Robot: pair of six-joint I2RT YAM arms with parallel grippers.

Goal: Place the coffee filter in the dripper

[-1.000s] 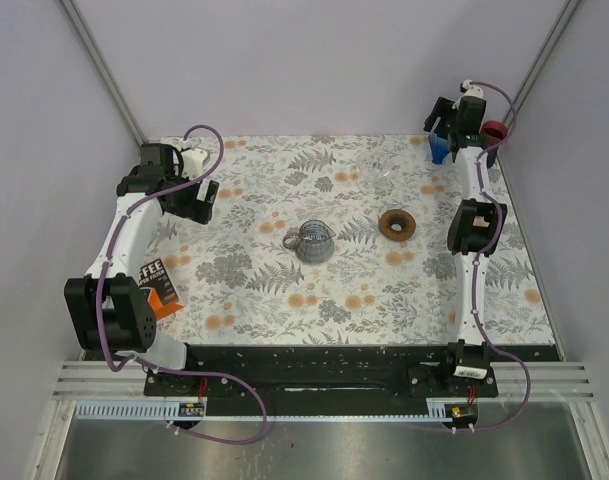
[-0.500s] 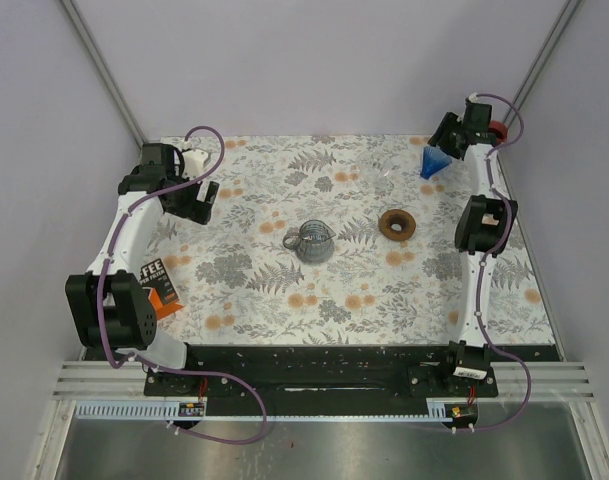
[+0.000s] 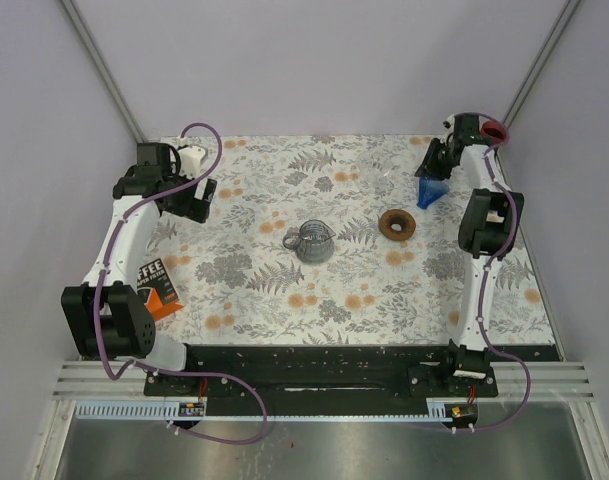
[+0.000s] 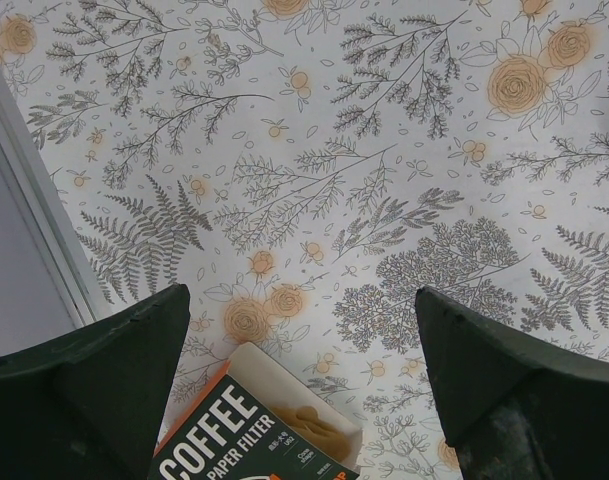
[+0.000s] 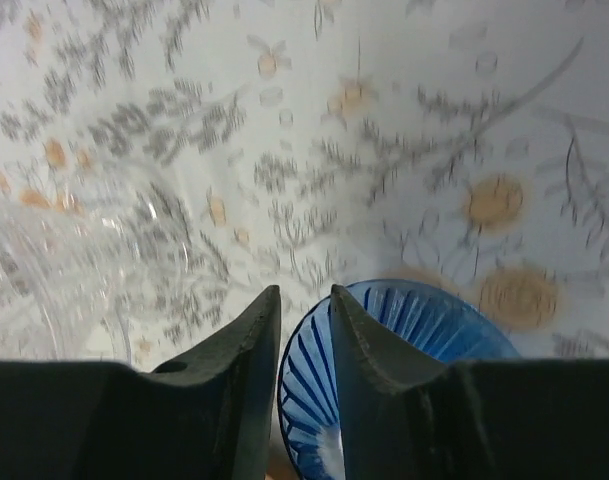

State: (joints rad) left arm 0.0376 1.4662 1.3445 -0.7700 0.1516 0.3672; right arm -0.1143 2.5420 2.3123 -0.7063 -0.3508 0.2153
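The blue ribbed dripper (image 3: 431, 188) hangs at the far right of the table, held by its rim in my right gripper (image 3: 436, 170). In the right wrist view the gripper (image 5: 304, 300) is shut on the dripper's wall (image 5: 424, 330), one finger inside the cone. The coffee filter box (image 3: 156, 287), orange and black, lies at the near left. In the left wrist view the box (image 4: 249, 435) lies open with brown paper filters (image 4: 319, 425) showing. My left gripper (image 3: 189, 195) is open and empty, above the table beyond the box; in its own view (image 4: 299, 335) the jaws stand wide apart.
A clear glass pitcher with a handle (image 3: 311, 241) stands mid-table. A brown ring-shaped holder (image 3: 397, 224) lies to its right. A red object (image 3: 494, 129) sits at the far right corner. A metal frame rail (image 4: 34, 200) borders the left edge.
My right gripper has swung the blue dripper inward and nearer, tilting it. The left arm has shifted slightly.
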